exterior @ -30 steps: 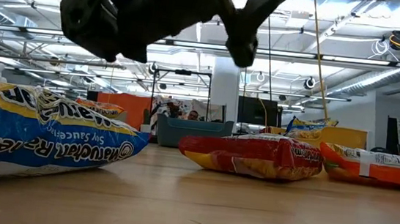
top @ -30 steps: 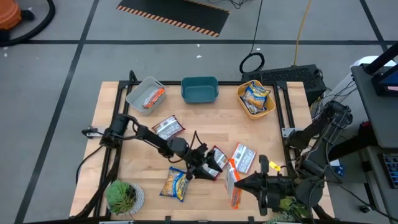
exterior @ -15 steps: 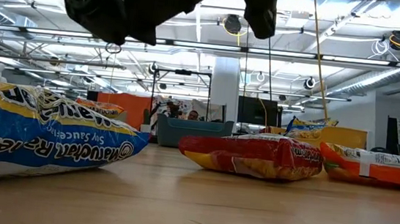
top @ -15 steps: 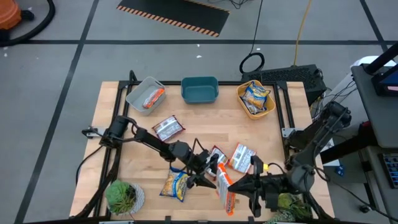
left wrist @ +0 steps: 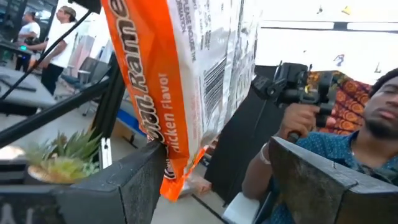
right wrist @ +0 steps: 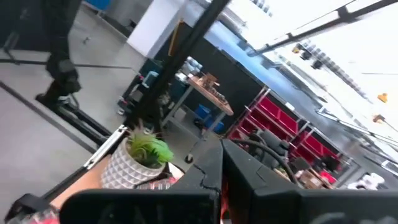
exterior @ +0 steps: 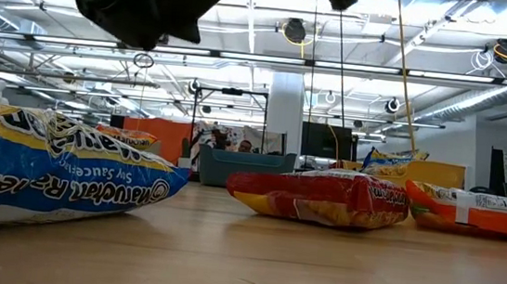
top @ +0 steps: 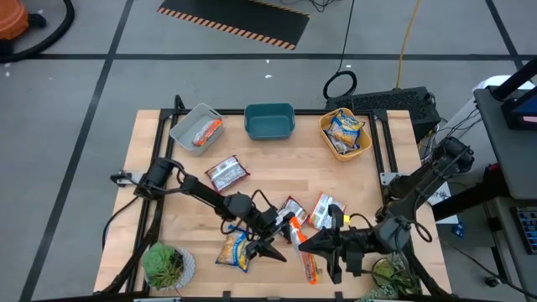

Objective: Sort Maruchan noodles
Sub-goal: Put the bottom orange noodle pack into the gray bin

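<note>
My right gripper (top: 309, 243) is near the table's near edge, shut on an orange Maruchan packet (top: 306, 260) that shows edge-on from above. My left gripper (top: 273, 249) is just left of it, open. In the left wrist view the orange packet (left wrist: 180, 68) hangs between and beyond my open left fingers; I cannot tell whether it touches one. A yellow-blue packet (top: 235, 249) and three silver-red packets (top: 226, 172) (top: 289, 210) (top: 325, 210) lie flat on the table. One orange packet (top: 205, 132) lies in the grey tub, and yellow packets (top: 344, 132) lie in the yellow tub. My right gripper pinches the orange packet between its two fingers, coming level from the table's right side. Only an orange sliver (right wrist: 222, 186) shows between the shut fingers in the right wrist view. The packet is lifted, turned on edge, and its lower corner (left wrist: 174, 186) hangs free.
The grey tub (top: 186, 124), teal tub (top: 268, 122) and yellow tub (top: 329, 143) stand along the far edge. A potted plant (top: 168, 264) is at the near left corner. A person (left wrist: 348, 155) shows beyond the table in the left wrist view.
My right gripper has moved toward the table's left, carrying the orange packet with it and turning it more edge-on. My left gripper has shifted toward the near edge and risen, going out of the top of the low view.
</note>
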### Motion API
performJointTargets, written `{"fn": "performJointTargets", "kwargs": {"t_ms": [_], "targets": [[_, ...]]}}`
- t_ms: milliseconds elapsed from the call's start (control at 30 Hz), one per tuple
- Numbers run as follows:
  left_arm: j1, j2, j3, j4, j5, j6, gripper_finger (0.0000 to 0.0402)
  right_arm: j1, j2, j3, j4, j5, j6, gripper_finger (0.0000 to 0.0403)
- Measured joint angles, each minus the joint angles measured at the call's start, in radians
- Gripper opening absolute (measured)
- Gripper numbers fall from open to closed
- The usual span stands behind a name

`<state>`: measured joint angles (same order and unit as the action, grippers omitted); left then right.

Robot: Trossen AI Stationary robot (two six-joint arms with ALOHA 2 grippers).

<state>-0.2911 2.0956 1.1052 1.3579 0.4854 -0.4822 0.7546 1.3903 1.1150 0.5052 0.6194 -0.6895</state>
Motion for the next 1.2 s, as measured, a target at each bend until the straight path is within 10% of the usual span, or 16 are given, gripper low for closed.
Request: {"fn": "performJointTargets", "kwargs": {"t_ms": [467, 1200], "targets": [[-0.003, -0.001, 0.031, -0.127, -0.021, 0.073, 0.0285, -0.021, 0.000, -0.006, 0.049, -0.174, 0.049, 0.0000], [-0.019, -0.002, 0.031, -0.104, -0.015, 0.069, 0.0285, -0.053, 0.000, -0.006, 0.016, -0.161, 0.160, 0.0000]]}}
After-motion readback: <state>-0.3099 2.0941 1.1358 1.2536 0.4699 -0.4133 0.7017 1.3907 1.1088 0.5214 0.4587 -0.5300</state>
